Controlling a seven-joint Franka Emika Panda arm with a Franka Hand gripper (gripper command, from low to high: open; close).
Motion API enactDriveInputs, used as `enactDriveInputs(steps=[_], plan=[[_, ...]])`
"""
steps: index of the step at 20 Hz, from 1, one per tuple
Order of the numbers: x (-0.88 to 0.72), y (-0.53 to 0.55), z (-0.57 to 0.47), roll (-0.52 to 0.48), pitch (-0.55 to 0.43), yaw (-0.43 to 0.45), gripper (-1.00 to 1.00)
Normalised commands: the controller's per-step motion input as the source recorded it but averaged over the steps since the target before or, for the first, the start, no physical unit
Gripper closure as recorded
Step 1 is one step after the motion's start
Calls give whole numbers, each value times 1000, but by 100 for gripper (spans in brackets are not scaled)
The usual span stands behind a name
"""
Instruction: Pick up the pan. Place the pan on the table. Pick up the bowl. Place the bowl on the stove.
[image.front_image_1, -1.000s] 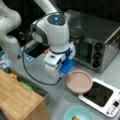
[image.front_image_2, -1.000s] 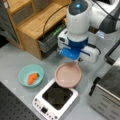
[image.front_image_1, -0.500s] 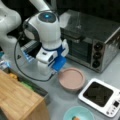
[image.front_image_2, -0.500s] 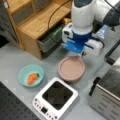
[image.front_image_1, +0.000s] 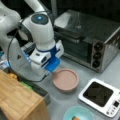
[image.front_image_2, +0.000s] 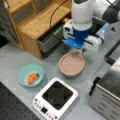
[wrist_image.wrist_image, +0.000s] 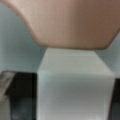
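In both front views the bowl (image.front_image_2: 31, 75), with its orange item, sits on the table (image.front_image_2: 15, 57), not yet on the empty stove (image.front_image_2: 57, 96) near it. Farther back the pan (image.front_image_2: 72, 64) rests on the table. The gripper (image.front_image_2: 78, 50) sits at the pan's far edge, straddling its white handle (wrist_image.wrist_image: 75, 85); whether it grips cannot be told.

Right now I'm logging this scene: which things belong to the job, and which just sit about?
Job:
pan, on the table, handle at the end effector
bowl, with an orange item
stove, bare

Lying about:
toaster oven
wooden shelf
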Motion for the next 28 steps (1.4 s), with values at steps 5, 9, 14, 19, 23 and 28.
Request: enactDriveInputs(steps=[5,9,14,19,23,28], plan=[[-106,-67,-201,9,-190,27,100],[-64,-38,-195,-7,-186,46,100],[-10,-13,-177,-22,-148,51,100],[1,5,-132,-24,-116,57,100],[-23,3,-69,-27,-104,59,100],[-17,6,-70,-31,-105,61,100]])
